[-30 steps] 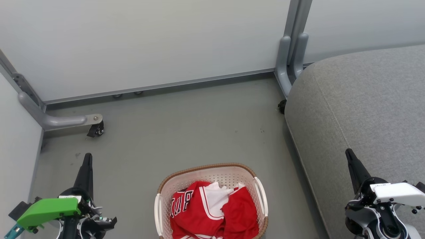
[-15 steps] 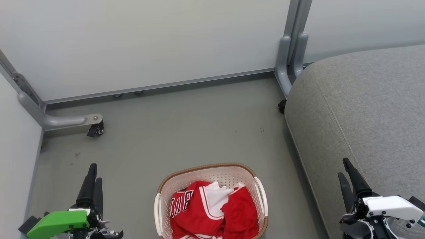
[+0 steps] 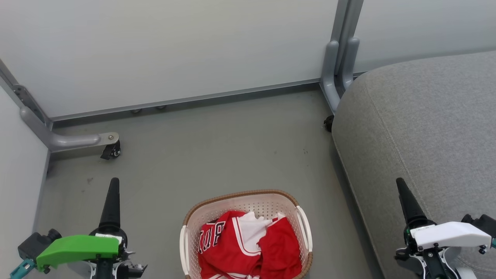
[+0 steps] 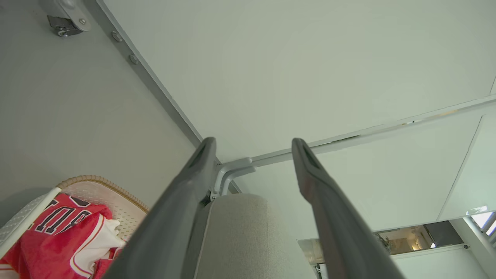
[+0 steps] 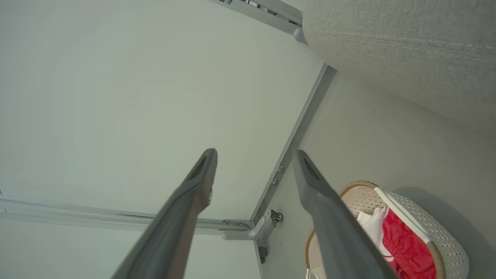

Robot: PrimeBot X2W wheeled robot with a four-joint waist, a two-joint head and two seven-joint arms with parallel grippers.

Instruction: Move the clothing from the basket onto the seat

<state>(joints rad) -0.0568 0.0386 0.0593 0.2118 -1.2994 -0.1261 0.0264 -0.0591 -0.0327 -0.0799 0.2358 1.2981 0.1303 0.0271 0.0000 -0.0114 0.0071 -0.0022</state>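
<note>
Currently, both arms sit at the bottom corners of the head view and the load is untouched. Note what changed in the last second. Half a second ago each gripper showed two separate fingers and sat lower in that view. Now the left gripper (image 3: 114, 184) and the right gripper (image 3: 400, 185) each present a single dark profile, one finger hiding the other, with the tips raised again. Treat this as a wrist roll plus a small lift, not as an approach.

Check the claw state in the wrist views. The left gripper's fingers (image 4: 186, 201) stand well apart with nothing held between them. The right gripper's fingers (image 5: 182, 209) are likewise spread wide and empty.

Locate the load. The clothing (image 3: 240, 248) lies heaped inside the basket (image 3: 240, 193), which stands on the floor (image 3: 213, 155) between the two grippers. The jersey (image 3: 217, 244) lies on the robot's left side of the heap, its lettering partly visible. The plain red piece (image 3: 281, 248) lies on the right side. The seat (image 3: 426, 128) is to the right of the basket, near it but apart. No red cloth lies on the part of the seat that shows.

Judge progress as nil: no garment is gripped or lifted. The roll probably sets the fingers for a downward reach. Expect a descent into the basket next, and keep the fingertips clear of its rim and perforated wall.
</note>
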